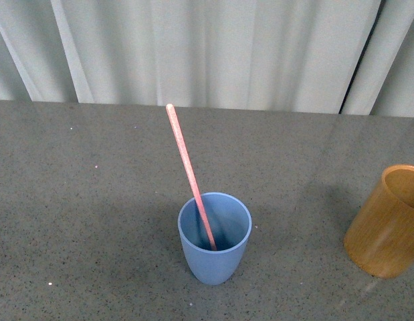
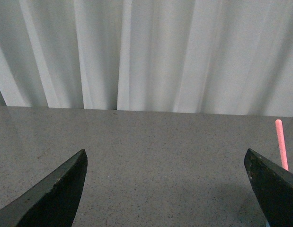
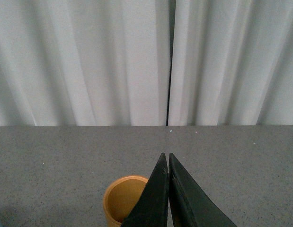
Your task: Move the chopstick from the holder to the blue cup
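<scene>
Start at the near edge of the counter [image 1: 73,200]. The blue cup [image 1: 214,238] stands upright near the centre, and the chopstick [image 1: 188,167] rests inside it, its lower end on the cup floor and its shaft leaning up and away to the left over the far-left rim. Neither arm appears in the front view.

To the right, at about the same depth and cut by the frame edge, stands the holder [image 1: 387,224]. Its visible interior shows no stick. Judge the transfer as complete: the chopstick is in the target cup and nothing grips it.

The step in hand therefore appears to be the retreat. The next move calls only for keeping both arms clear of the leaning shaft, since a brush against its top could tip the cup.

Check the wrist views for what the front view omits. The left gripper [image 2: 165,189] has its jaws spread wide with nothing between them; the chopstick tip [image 2: 280,142] shows beside one jaw, apart from it. The right gripper [image 3: 168,189] has its jaws closed together on nothing, above the holder [image 3: 122,201], whose mouth looks empty.

Farthest back, a pale curtain [image 1: 213,47] closes the scene.
</scene>
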Robot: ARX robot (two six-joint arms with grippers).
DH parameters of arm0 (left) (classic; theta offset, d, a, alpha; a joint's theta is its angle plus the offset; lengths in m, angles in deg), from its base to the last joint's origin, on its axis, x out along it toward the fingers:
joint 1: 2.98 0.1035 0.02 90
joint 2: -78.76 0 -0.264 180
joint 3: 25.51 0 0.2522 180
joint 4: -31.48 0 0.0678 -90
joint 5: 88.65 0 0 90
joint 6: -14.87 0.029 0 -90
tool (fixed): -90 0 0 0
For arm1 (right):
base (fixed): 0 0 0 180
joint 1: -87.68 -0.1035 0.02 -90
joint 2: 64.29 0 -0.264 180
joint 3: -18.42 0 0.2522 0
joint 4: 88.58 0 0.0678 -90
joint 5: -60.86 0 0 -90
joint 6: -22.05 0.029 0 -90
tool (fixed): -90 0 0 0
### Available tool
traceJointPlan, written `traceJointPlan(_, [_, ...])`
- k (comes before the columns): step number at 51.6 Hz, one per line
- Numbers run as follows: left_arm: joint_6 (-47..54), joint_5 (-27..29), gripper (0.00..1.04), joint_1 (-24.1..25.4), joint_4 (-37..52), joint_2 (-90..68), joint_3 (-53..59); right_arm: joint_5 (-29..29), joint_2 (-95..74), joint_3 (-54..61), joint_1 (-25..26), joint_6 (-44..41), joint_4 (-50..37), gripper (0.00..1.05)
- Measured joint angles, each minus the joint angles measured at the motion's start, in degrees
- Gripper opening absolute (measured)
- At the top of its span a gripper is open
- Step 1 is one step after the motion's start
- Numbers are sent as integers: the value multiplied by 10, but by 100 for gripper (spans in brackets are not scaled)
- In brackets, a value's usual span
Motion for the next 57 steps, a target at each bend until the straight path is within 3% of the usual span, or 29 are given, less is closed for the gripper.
traceJointPlan(29, [0,0,98,0,0,0,0,0,104,0,0,0,104,1])
traceJointPlan(35, [0,1,98,0,0,0,0,0,184,0,0,0,200,1])
traceJointPlan(48, [0,0,98,0,0,0,0,0,201,0,0,0,204,1])
traceJointPlan(57, [0,0,98,0,0,0,0,1,201,0,0,0,204,24])
